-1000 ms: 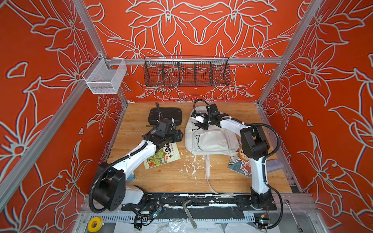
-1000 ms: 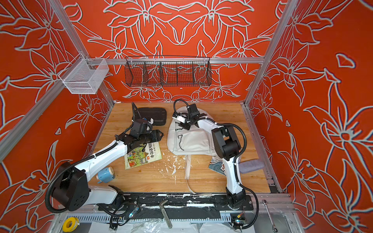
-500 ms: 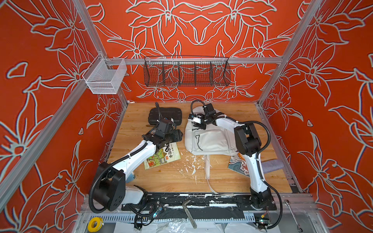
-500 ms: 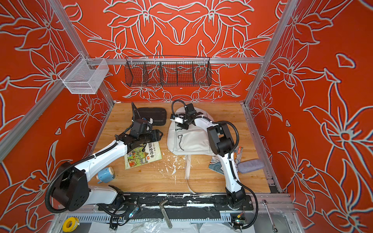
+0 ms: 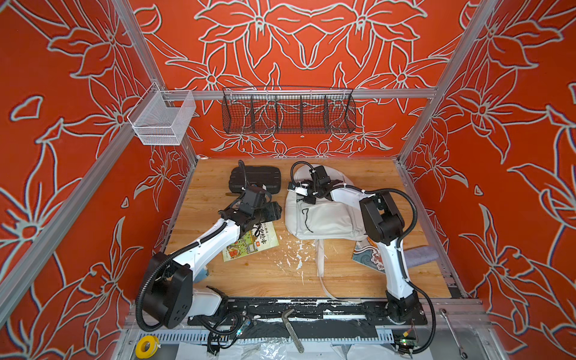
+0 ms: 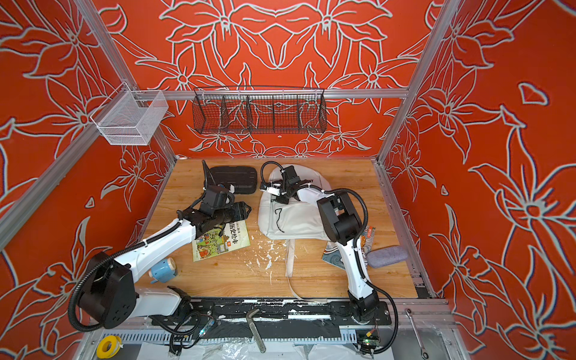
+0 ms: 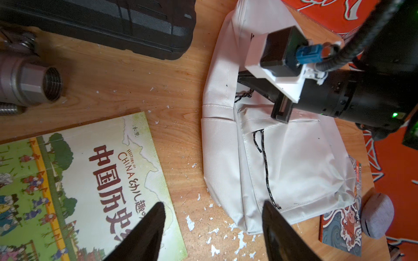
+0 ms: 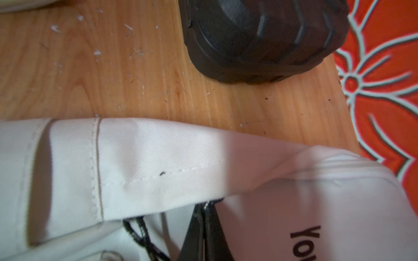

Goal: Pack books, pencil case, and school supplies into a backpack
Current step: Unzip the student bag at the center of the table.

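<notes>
Unzipping step: the right hand (image 8: 203, 211) is clamped on the black cord pull (image 7: 245, 96), with the backpack (image 5: 324, 218) directly beneath it. The left hand (image 7: 212, 206), fingers apart, hovers over the green book (image 7: 90, 180). Next, drag the zip open.

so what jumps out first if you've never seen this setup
Loud red floral walls all round, then the white backpack lying flat at the far middle of the table, the right gripper shut on its black zip cord. Beside it, the left gripper hangs open by a green-and-yellow book.
</notes>
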You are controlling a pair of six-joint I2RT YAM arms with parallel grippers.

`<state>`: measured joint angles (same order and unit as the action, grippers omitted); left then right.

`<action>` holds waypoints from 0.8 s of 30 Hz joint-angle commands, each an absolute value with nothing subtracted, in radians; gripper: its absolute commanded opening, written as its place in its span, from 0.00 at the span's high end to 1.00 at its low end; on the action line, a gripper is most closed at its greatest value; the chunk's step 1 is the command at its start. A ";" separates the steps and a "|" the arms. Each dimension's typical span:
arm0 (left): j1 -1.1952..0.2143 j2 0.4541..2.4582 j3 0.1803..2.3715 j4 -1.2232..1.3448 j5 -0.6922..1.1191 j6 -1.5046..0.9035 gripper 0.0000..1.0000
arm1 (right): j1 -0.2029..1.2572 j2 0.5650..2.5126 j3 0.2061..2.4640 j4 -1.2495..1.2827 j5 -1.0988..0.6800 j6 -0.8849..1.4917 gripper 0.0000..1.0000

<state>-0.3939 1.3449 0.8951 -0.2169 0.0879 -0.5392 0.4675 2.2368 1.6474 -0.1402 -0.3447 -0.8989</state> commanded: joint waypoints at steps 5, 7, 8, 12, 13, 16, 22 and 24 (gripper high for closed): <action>-0.396 1.337 0.874 -0.129 0.126 -0.561 0.21 | 0.489 2.036 1.598 -0.229 -0.401 -0.850 1.00; -0.397 1.352 0.876 -0.104 0.134 -0.564 0.20 | 0.497 2.000 1.595 -0.270 -0.422 -0.838 1.00; -0.399 1.364 0.882 -0.095 0.137 -0.562 0.20 | 0.500 1.982 1.593 -0.287 -0.431 -0.830 1.00; -0.407 1.422 0.912 -0.052 0.149 -0.556 0.20 | 0.514 1.927 1.591 -0.348 -0.460 -0.814 1.00; -0.412 1.442 0.926 -0.047 0.150 -0.552 0.20 | 0.517 1.916 1.594 -0.363 -0.463 -0.809 1.00; -0.433 1.504 0.981 -0.049 0.140 -0.523 0.19 | 0.521 1.894 1.605 -0.401 -0.475 -0.800 1.00; -0.434 1.572 0.994 0.024 0.154 -0.547 0.28 | 0.528 1.876 1.606 -0.431 -0.488 -0.783 1.00; -0.434 1.573 0.979 0.047 0.168 -0.559 0.28 | 0.528 1.878 1.609 -0.431 -0.500 -0.764 1.00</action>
